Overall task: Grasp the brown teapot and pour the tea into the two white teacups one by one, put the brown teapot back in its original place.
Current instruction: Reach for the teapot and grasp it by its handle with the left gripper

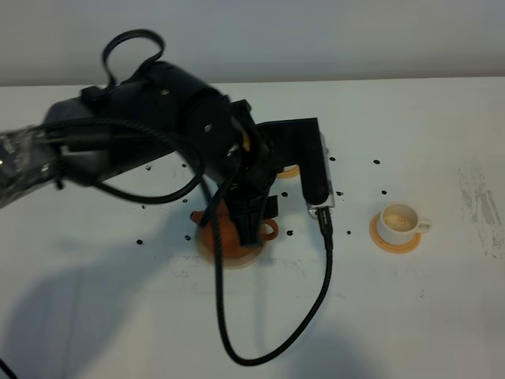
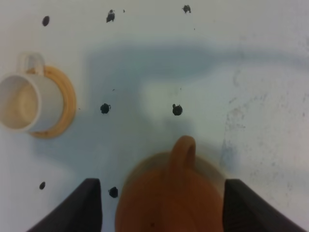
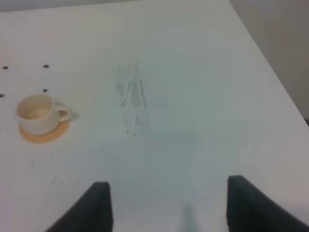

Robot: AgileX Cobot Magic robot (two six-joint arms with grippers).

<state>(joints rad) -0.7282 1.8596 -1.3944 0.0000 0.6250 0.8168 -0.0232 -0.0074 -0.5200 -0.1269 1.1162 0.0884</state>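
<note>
The brown teapot [image 1: 223,237] stands on the pale round mat [image 1: 246,259] under my left arm. In the left wrist view the brown teapot [image 2: 169,198] sits between the dark fingers [image 2: 89,205] of my left gripper [image 2: 161,208], which is open. A gap shows on one side, and the other finger is close to the pot. One white teacup [image 2: 24,104] stands on its orange coaster [image 2: 65,104] a little way off. The other white teacup [image 1: 398,223] stands on a coaster at the right and also shows as the cup [image 3: 38,113]. My right gripper [image 3: 169,208] is open and holds nothing.
Small black marks [image 2: 177,109] dot the white table [image 1: 442,316]. A black cable [image 1: 316,316] loops from the left arm over the table's front. An orange coaster edge [image 1: 290,171] peeks out behind the arm. The table's right edge [image 3: 270,72] lies beyond the right gripper.
</note>
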